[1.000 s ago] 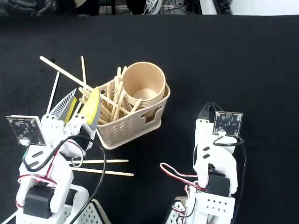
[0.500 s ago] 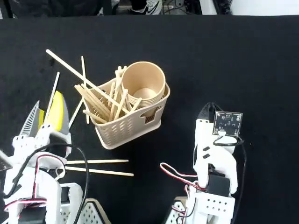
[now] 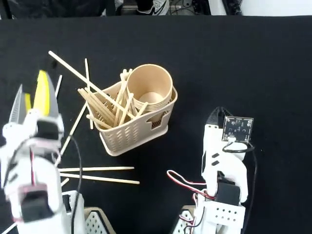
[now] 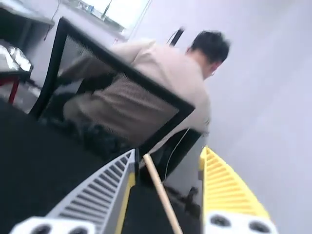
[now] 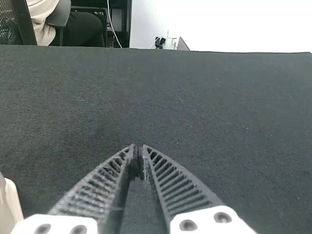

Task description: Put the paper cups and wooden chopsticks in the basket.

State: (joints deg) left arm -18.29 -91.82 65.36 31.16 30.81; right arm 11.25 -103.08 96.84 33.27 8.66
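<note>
- Basket (image 3: 139, 130): cream, slotted, left of the middle of the black tabletop (image 3: 234, 63).
- Paper cups (image 3: 150, 87): stacked, upright in the basket's right part.
- Wooden chopsticks (image 3: 105, 105): a bundle in the basket's left part, several jutting toward the far-left corner.
- Loose chopsticks (image 3: 100, 174): two lying flat by the near edge, in front of the basket.
- Left gripper (image 3: 30, 83): by the left edge, claw half open, nothing between its fingers.
- Right gripper (image 5: 138, 156): toward the near edge, right of the basket, claw pressed together on nothing.
</note>
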